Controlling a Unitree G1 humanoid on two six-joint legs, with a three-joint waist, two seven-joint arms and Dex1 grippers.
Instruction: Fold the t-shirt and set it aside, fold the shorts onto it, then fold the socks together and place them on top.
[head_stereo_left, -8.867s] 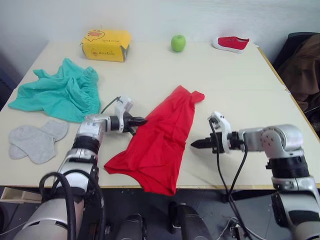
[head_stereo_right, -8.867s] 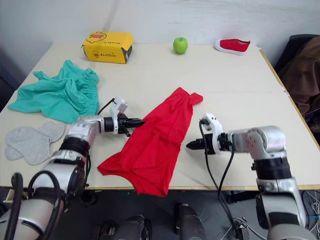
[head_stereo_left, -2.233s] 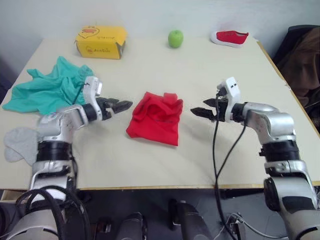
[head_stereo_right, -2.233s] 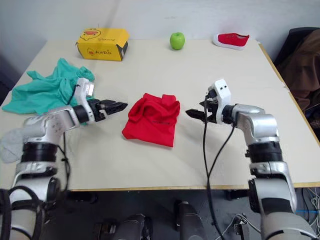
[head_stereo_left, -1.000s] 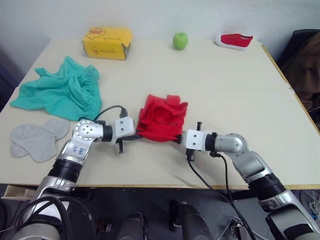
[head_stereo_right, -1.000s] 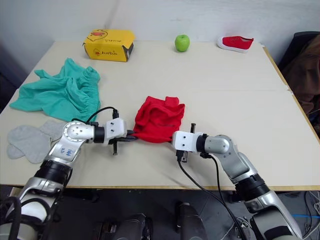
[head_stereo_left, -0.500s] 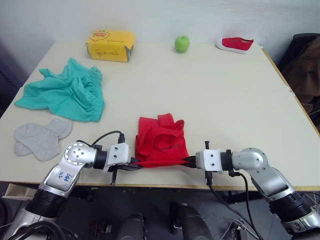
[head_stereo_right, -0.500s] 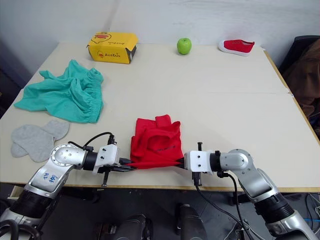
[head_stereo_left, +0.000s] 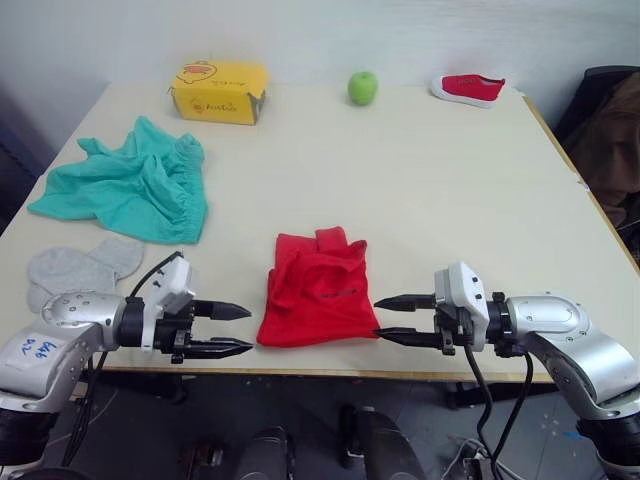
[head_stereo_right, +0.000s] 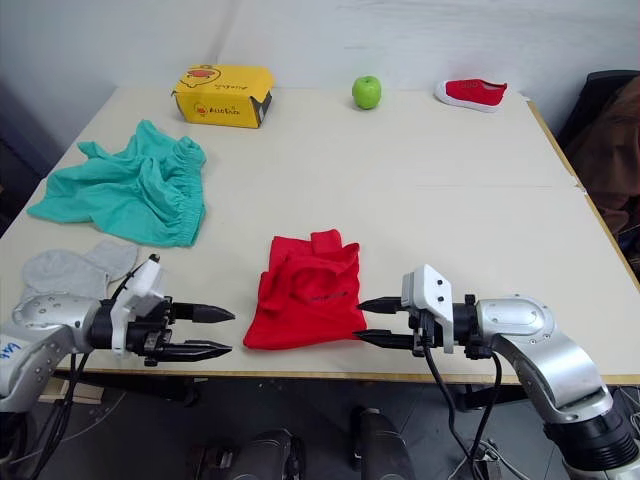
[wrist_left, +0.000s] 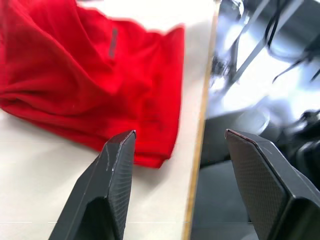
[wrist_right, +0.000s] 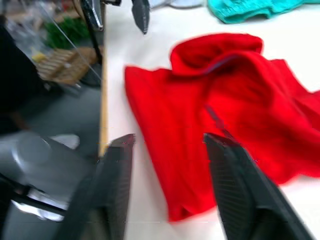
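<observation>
Both grippers, left (head_stereo_left: 235, 329) and right (head_stereo_left: 390, 319), jaws spread, flanking the folded t-shirt (head_stereo_left: 318, 290) without touching it

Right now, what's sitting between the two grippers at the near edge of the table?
The folded t-shirt lies between the open left gripper and the open right gripper, with a short strip of bare table on the left side; the head views show it.

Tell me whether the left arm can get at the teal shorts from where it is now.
Probably yes. The left gripper is open and holds nothing, and the shorts lie on its side of the table with bare tabletop between; the socks sit off to the side.
</observation>
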